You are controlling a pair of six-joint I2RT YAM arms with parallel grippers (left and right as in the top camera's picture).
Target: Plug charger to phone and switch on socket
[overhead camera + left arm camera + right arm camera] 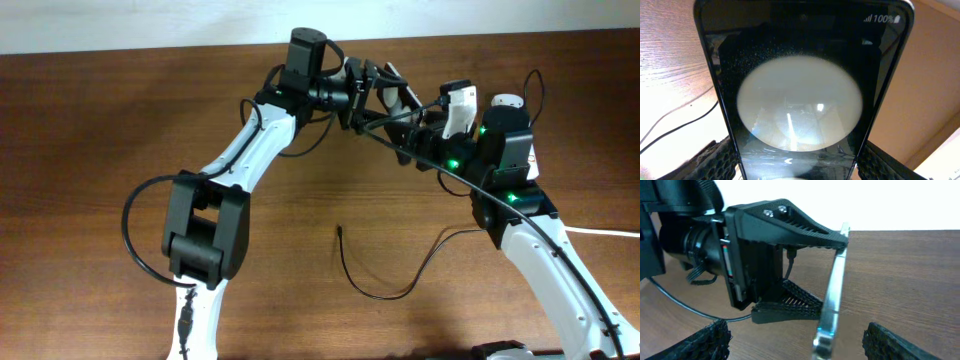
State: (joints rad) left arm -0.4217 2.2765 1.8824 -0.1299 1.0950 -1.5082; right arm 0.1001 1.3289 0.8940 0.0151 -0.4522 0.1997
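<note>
The left arm, white shells with black joints, rises from the near left edge of the brown wood-grain table [80,150] toward the far middle. Its left gripper [832,275] is clamped on the phone [800,100], with one ribbed black finger [805,222] above it and another below, each pressing a long edge. The phone is off the table and roughly upright. It is a thin, glossy black slab with rounded corners and a shiny metallic rim. Its dusty screen faces the left wrist camera, mirrors a big pale round light, and shows small white battery lettering in one top corner. From the right wrist it appears edge-on as a narrow bright strip.

Nearer the front, in the middle of the table, lies the charger [385,297]. It is a thin black cable in a loose U, with its tiny plug tip [340,232] free on the wood, well apart from the phone. Its other end runs under the right arm.

The right gripper [805,341] stands wide open and holds nothing. Its two knurled black fingers [905,342] flank the lower end of the phone without touching it. At the far right, a white cord [605,232] leaves the table edge.
</note>
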